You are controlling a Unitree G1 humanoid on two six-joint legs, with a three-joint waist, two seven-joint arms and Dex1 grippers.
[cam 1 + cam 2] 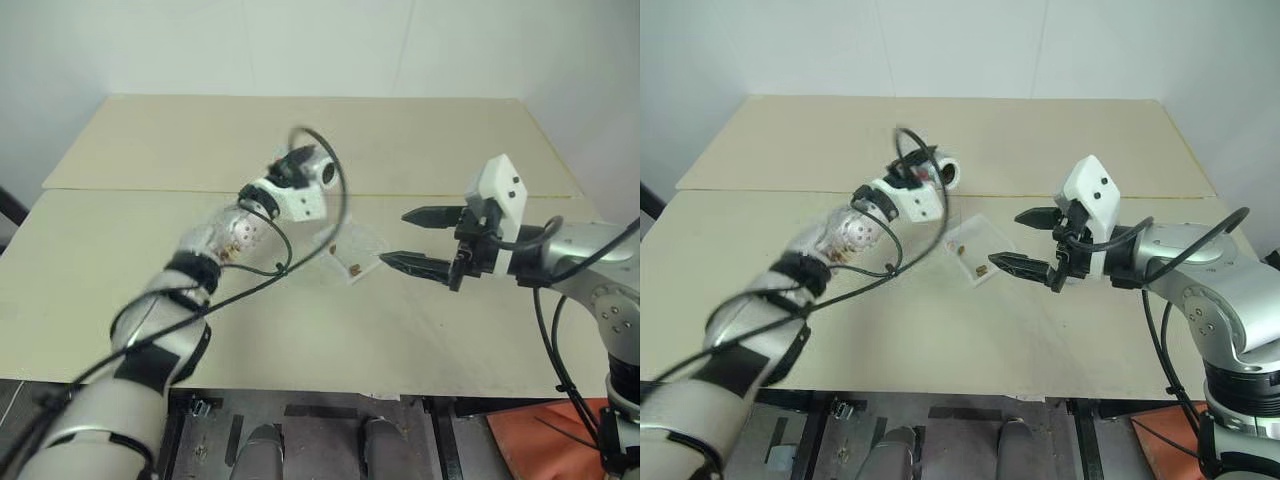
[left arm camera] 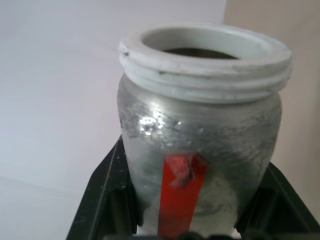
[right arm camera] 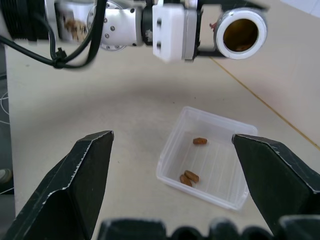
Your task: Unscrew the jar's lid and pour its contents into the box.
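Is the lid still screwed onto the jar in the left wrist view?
No: the jar, gripped by the left tool, shows a bare threaded white rim and an open mouth.

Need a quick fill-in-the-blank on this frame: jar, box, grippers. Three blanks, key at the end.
1. The left gripper is shut on the ___, whose mouth is uncovered.
2. Three brown pellets lie in the clear ___ on the table.
3. The right gripper is ___ and holds nothing.

Missing words: jar; box; open

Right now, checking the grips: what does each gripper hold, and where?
Left gripper clamps the open jar by its lower body. Right gripper is open, holding nothing.
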